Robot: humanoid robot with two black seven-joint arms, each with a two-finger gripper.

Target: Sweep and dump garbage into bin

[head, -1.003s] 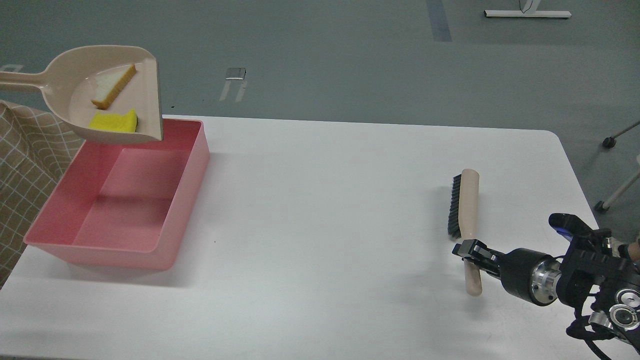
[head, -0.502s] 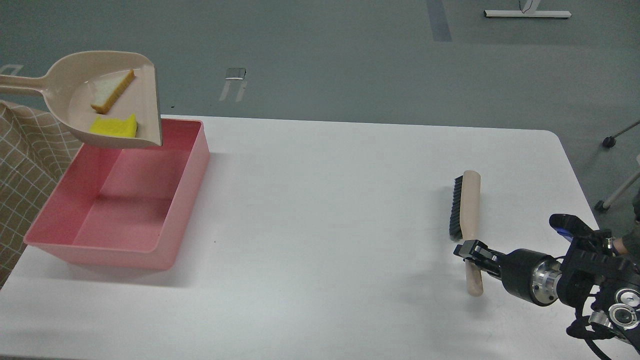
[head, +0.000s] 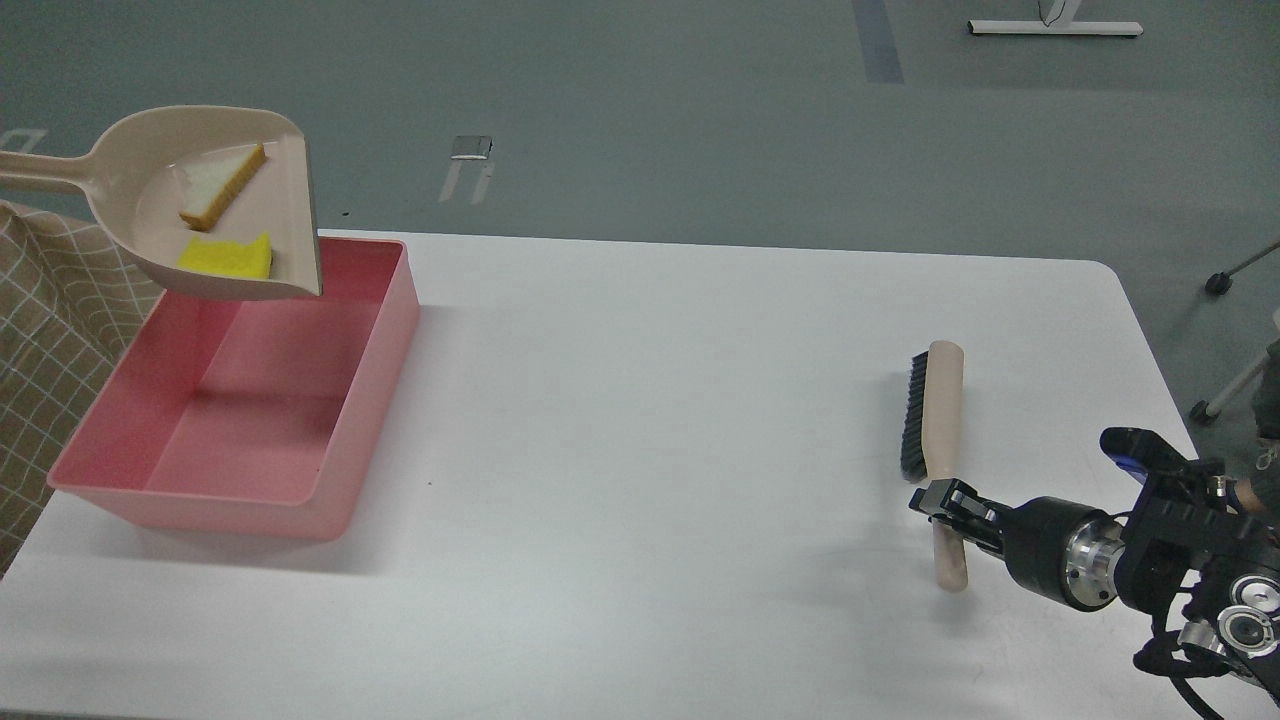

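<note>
A beige dustpan [head: 150, 190] hangs in the air above the far left corner of the pink bin [head: 385, 370]. In the pan lie the garbage pieces: a triangular bread slice [head: 222, 185] and a yellow sponge block [head: 226, 257]. The pan's handle runs off the left edge, so my left gripper is out of view. The bin's inside shows empty. My right gripper [head: 945, 500] is shut on the handle of the beige, black-bristled brush [head: 938, 420], which lies on the white table [head: 650, 400] at the right.
A checked beige cloth [head: 50, 340] hangs left of the bin. The table's right edge and rounded corner lie close to my right arm. Grey floor lies beyond the table's far edge.
The dustpan has shifted slightly left with both pieces still in it. The brush and my right gripper have drifted a little to the right and toward me.
</note>
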